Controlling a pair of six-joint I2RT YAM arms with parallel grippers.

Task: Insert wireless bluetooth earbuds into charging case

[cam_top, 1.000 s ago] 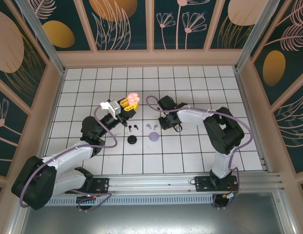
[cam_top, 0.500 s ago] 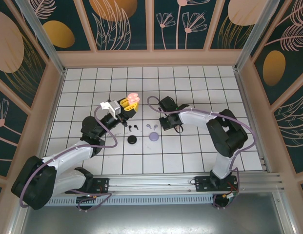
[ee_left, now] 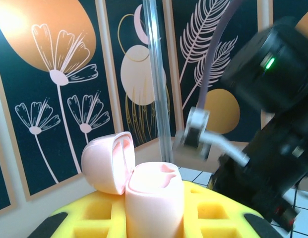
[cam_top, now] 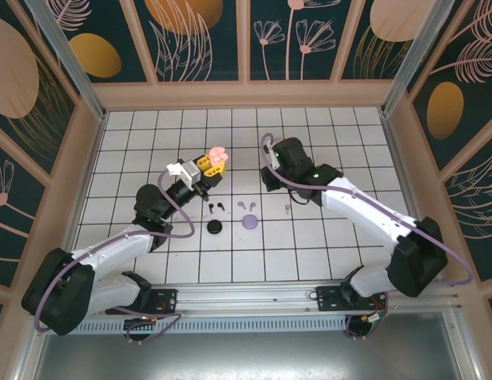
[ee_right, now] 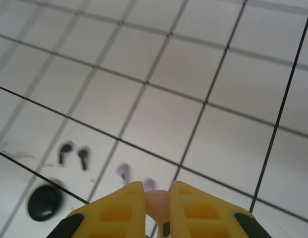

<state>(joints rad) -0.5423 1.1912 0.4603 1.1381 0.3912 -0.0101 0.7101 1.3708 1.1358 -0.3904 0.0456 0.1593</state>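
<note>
Two black earbuds (ee_right: 83, 157) lie amid open tiles (ee_right: 243, 148).

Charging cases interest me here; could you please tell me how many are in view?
3. A black case and a lilac case lie on the table; the pink case, open, sits in the left gripper.

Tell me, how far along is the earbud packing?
No earbud looks seated yet. In hand: left fingers hold the open pale pink plastic case; right fingers pinch a small pale pink piece, probably an earbud. Left: tiny black earbuds and lilac earbuds lie loose on the white tiles.
</note>
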